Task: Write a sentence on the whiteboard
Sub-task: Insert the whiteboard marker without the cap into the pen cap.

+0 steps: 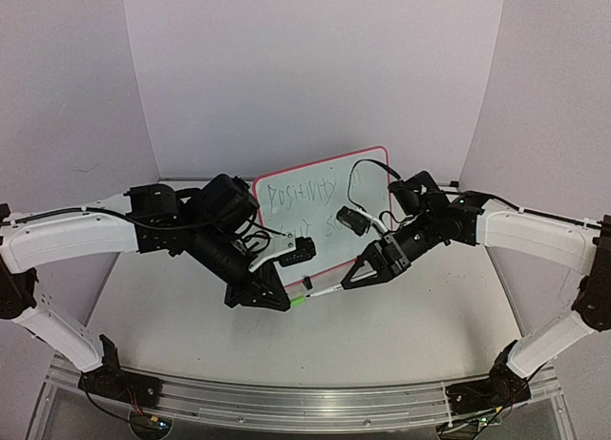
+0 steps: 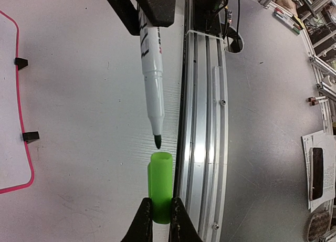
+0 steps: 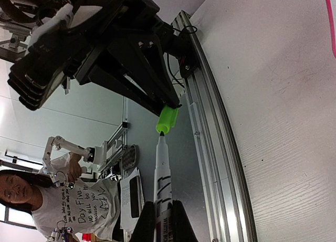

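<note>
The whiteboard (image 1: 329,187) with a red-pink rim stands tilted at the back middle. The sentence (image 1: 304,198) is in thin green letters on two lines, partly hidden by the arms. My left gripper (image 1: 288,302) is shut on a green marker cap (image 1: 299,300), seen in the left wrist view (image 2: 160,187) with its open end up. My right gripper (image 1: 349,280) is shut on a white marker (image 1: 329,289). Its dark tip (image 2: 157,142) is just off the cap's mouth, not inside. In the right wrist view the marker (image 3: 163,174) points at the cap (image 3: 167,119).
An aluminium rail (image 1: 305,402) runs along the table's near edge, well in front of the cap (image 2: 202,121). The board's two black clip feet (image 2: 30,136) rest on the table. White walls enclose three sides. A person (image 3: 31,195) stands beyond the rail.
</note>
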Controlling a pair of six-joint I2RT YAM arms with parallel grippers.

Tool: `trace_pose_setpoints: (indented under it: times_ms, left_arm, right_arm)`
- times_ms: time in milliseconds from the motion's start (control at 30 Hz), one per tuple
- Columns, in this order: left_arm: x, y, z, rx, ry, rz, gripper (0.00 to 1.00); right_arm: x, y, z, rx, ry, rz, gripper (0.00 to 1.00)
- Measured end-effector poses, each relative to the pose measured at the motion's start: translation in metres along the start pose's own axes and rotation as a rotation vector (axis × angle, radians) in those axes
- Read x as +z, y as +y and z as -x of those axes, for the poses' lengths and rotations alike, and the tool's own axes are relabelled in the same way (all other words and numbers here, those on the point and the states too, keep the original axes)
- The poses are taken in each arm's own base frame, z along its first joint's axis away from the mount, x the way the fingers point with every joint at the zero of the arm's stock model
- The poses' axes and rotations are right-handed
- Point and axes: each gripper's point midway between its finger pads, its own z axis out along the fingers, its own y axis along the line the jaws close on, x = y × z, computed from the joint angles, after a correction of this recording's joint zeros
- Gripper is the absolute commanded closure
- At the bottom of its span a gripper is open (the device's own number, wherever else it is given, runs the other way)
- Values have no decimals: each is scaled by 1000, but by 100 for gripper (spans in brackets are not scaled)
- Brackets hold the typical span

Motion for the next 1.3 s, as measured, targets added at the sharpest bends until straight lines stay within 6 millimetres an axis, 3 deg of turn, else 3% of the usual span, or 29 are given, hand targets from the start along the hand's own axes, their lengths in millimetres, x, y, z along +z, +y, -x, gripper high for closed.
trace_pose_setpoints:
  times_ms: [467, 1300]
  left_arm:
    - [8, -3, -3, 1, 19, -26, 100]
    - [3, -2, -3, -1, 16, 4, 100]
  right_arm:
    - [5, -1, 0, -4, 15, 10, 100]
    - [6, -2, 0, -4, 18, 10, 100]
